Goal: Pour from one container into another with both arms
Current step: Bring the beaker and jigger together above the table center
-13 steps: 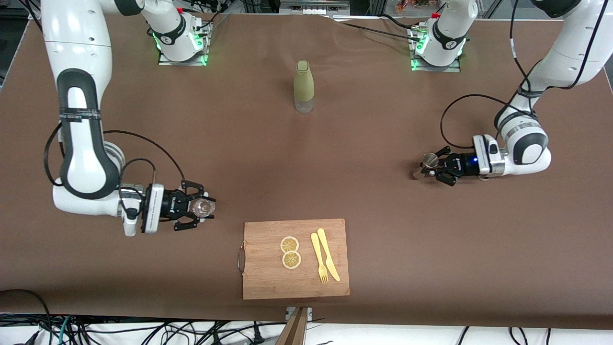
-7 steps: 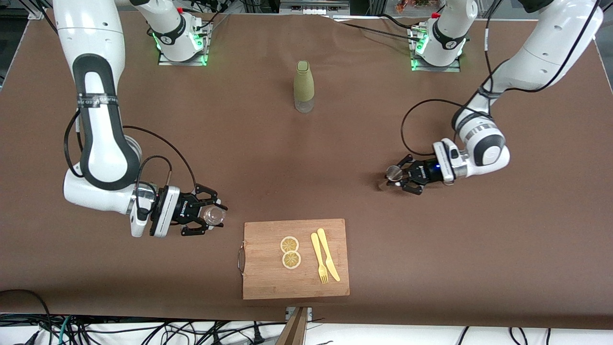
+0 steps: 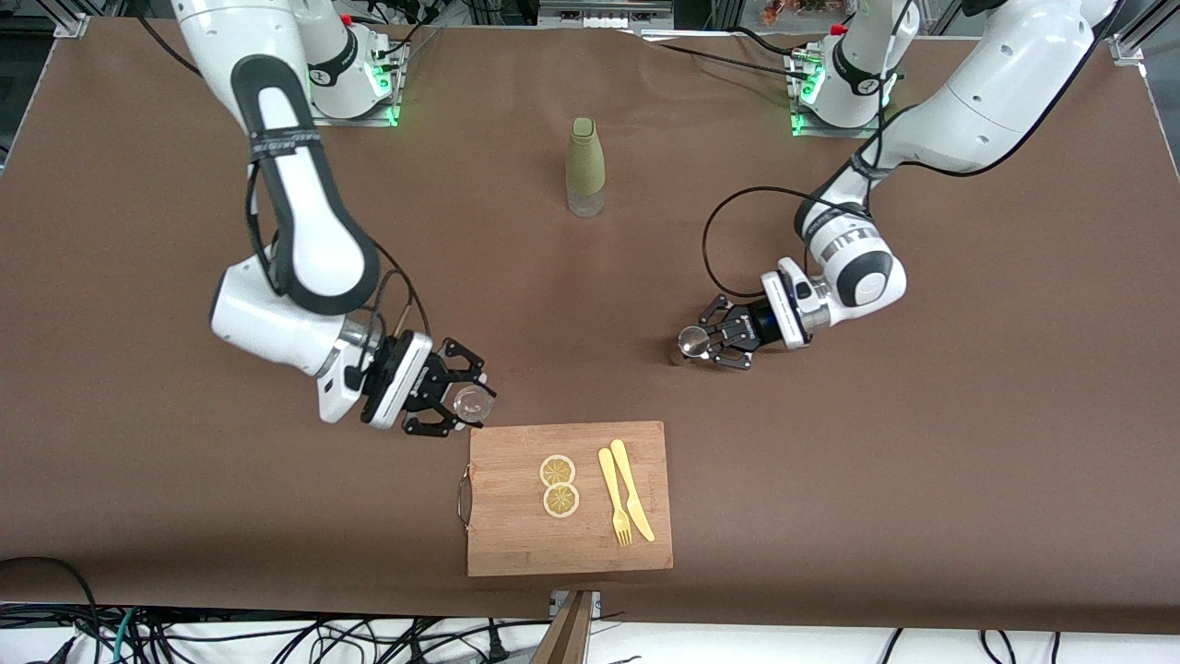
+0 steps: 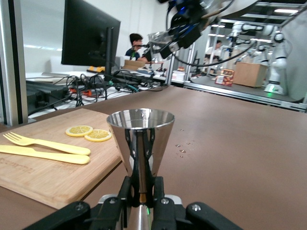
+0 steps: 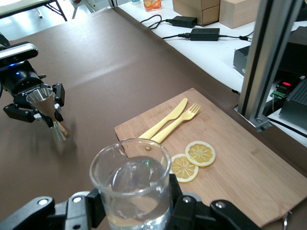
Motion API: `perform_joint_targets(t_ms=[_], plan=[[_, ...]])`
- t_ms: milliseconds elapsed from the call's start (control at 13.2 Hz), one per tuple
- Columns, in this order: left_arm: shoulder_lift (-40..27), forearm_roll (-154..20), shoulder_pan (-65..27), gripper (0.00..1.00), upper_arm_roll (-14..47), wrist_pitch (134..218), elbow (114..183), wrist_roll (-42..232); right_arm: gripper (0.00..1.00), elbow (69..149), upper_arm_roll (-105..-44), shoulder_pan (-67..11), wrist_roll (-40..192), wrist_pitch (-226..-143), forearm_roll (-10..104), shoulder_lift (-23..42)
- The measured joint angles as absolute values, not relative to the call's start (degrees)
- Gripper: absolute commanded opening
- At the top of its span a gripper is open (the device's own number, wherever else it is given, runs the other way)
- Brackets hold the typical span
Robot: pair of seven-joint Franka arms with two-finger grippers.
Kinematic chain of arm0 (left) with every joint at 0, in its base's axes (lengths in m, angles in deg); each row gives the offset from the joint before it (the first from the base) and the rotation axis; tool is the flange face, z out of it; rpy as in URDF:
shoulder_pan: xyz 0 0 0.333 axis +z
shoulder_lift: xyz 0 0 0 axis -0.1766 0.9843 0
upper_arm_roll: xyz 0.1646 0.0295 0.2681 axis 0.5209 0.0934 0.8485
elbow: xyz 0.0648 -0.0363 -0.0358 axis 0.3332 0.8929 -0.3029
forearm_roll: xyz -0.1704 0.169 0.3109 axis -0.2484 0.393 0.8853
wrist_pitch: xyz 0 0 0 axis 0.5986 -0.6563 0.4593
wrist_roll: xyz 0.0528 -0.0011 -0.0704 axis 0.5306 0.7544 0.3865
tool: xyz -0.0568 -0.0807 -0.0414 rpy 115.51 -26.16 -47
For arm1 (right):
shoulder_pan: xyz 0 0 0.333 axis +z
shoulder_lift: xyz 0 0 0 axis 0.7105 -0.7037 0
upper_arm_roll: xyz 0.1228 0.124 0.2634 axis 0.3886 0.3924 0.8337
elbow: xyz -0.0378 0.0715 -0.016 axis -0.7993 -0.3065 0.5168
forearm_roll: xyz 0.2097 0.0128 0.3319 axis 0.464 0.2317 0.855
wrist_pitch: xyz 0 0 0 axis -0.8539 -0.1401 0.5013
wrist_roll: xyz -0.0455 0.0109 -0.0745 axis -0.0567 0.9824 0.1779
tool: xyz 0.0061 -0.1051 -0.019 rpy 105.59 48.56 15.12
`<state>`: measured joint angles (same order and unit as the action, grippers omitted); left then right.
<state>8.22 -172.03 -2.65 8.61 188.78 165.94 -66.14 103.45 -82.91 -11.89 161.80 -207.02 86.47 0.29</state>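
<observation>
The right end effector point(image 3: 461, 406) is pinching the clear glass cup point(image 3: 471, 402), holding it upright in the air just off the cutting board's point(image 3: 516, 544) corner toward the right arm's end of the table point(image 3: 922, 461). In the right wrist view the cup point(image 5: 132, 184) sits between the black fingers point(image 5: 189, 203), with some clear liquid in its bottom.

The left end effector point(image 3: 714, 343) is pinching the silvery metal jigger point(image 3: 692, 341) at its narrow waist, over bare table toward the left arm's end, at about one o'clock from the board. In the left wrist view the jigger point(image 4: 140, 139) stands upright with its upper cone's mouth open upward, the fingers point(image 4: 156, 189) pressed on the waist. In the right wrist view the jigger point(image 5: 45, 108) appears tilted in that end effector, its lower cone close above the table.

The cup and the jigger are well apart.

On the board lie two lemon slices point(image 3: 559, 485) and, beside them, a yellow plastic fork point(image 3: 613, 498) and knife point(image 3: 632, 491). An olive-green bottle point(image 3: 584, 167) stands upright at roughly twelve o'clock from the board, nearer the arm bases.
</observation>
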Motion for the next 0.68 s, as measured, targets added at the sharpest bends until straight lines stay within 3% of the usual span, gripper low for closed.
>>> perform_joint_targets(t_ms=[227, 682], plan=[[7.82, -179.21, -4.56, 0.00, 5.34, 194.64, 164.52, -66.14, 0.32, 105.86, -82.81, -5.70, 159.05, -215.14, 86.47, 2.27], [7.70, -188.66, -10.54, 0.00, 5.54, 197.82, 162.21, -68.65, 0.33, 106.54, -82.81, 0.79, 155.69, -221.67, 86.47, 2.46]])
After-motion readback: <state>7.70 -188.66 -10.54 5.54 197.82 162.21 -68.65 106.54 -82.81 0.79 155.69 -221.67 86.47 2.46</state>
